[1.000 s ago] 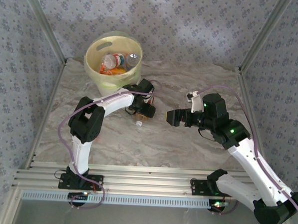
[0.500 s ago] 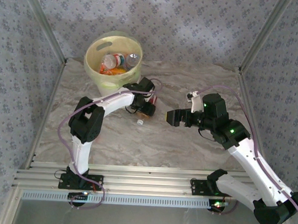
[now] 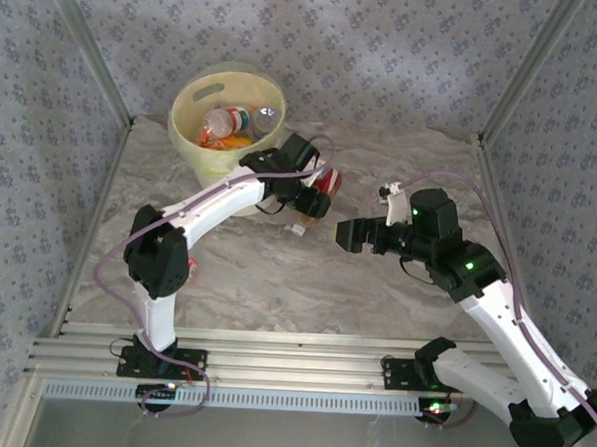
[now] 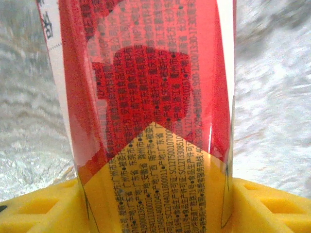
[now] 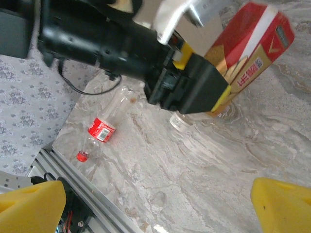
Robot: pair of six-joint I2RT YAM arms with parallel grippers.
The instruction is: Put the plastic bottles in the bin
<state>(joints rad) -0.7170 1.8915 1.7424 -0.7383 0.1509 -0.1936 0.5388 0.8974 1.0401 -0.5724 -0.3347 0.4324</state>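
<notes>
The left gripper (image 3: 318, 198) is closed on a bottle (image 3: 327, 179) with a red and yellow label. The bottle is held just to the right of the bin (image 3: 188, 128) and outside its rim. In the left wrist view the label is pinched between two yellow fingers (image 4: 34, 208), the jaws being set roughly halfway and pressed against the bottle's sides. In the right wrist view the labelled body is seen sticking out past the fingers on one side. A clear end with a pale cap (image 5: 177, 121) hangs on the other side, close above the marbled table (image 3: 275, 282); whether it touches the surface cannot be told. The right gripper (image 3: 346, 233) is spread wide with nothing held between its jaws. It is pointed toward the left gripper, near it but apart. The bin is placed at the far left of the table, and several bottles (image 3: 229, 123) are seen lying inside it. Another clear bottle (image 5: 99, 131), with a red label and a red cap, is laid on its side on the table toward the near rail, well apart from both grippers.
</notes>
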